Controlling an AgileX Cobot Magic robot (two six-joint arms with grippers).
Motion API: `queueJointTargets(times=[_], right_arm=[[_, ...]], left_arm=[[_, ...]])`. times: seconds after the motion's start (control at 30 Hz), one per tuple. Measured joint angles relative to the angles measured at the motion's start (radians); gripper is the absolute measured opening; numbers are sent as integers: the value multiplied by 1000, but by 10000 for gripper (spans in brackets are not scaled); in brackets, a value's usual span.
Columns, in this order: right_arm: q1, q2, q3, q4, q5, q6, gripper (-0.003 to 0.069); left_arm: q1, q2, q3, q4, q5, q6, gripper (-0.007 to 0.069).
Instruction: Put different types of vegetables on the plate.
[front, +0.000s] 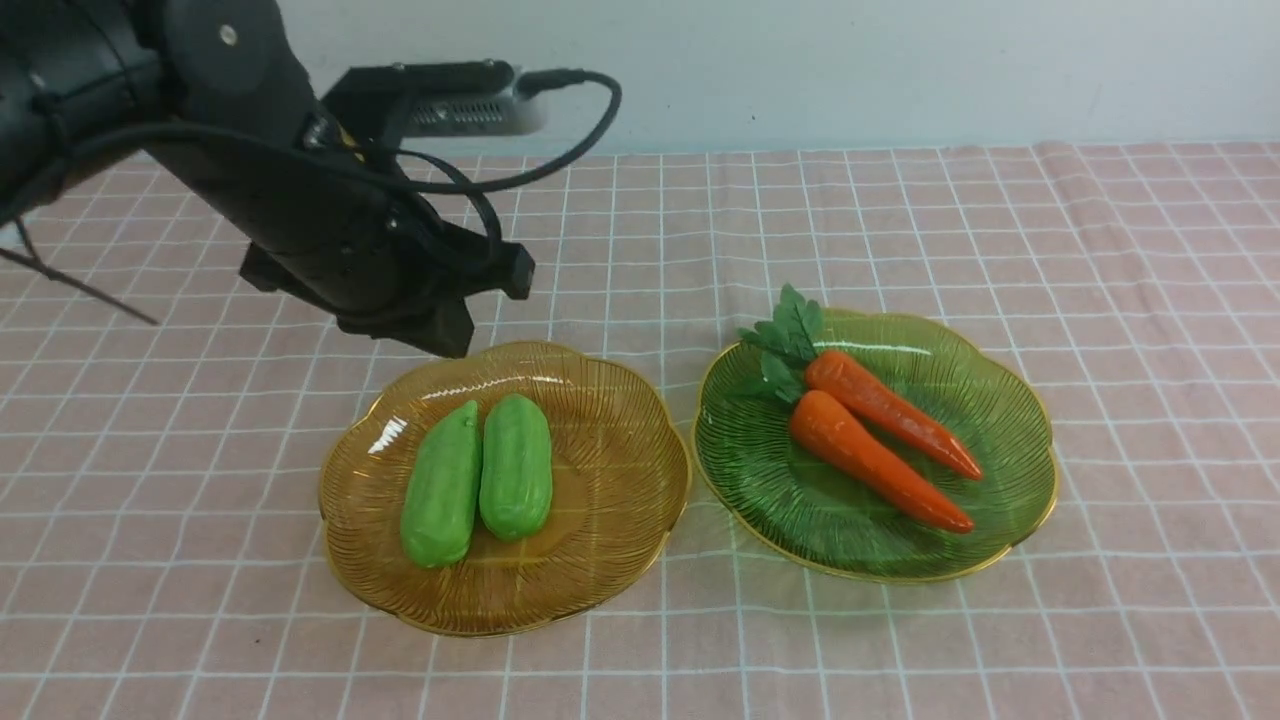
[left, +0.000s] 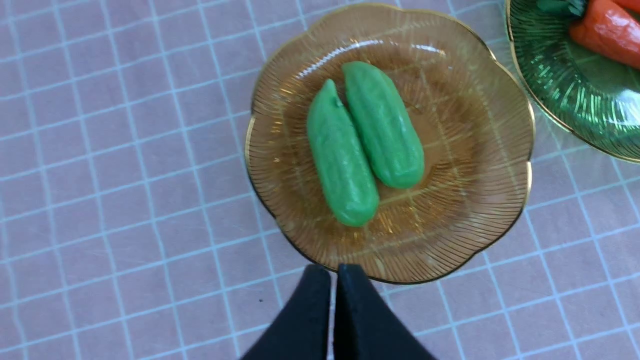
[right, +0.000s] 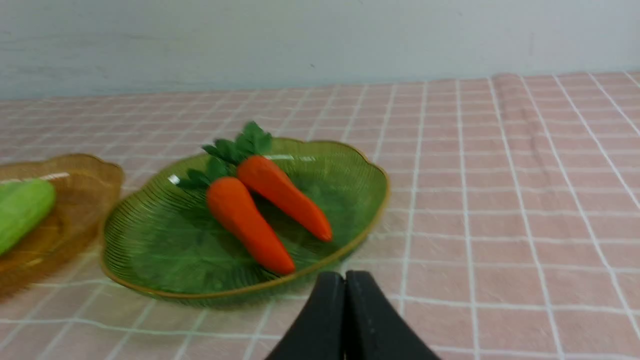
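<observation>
Two bumpy light-green cucumbers lie side by side on the amber plate; they also show in the left wrist view. Two orange carrots with green leafy tops lie on the green plate, and show in the right wrist view. My left gripper hovers high over the cloth, off the amber plate's near left side, shut and empty. My right gripper is shut and empty, well short of the green plate; it is out of the front view.
A pink checked cloth covers the table up to a pale wall at the back. The two plates stand close together, rims almost touching. The left arm's black body and cables fill the upper left.
</observation>
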Motion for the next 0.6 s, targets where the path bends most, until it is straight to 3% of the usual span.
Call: queueJointTargets(times=[0.33,0.6], right_arm=[[-33,0,0,-2,8,0,-15],[-34,0,0,-2,14,0,-15]], left_arm=[[0,-215,51,75,5,-1,-3],[0,-496,292,88,8,-1,-3]])
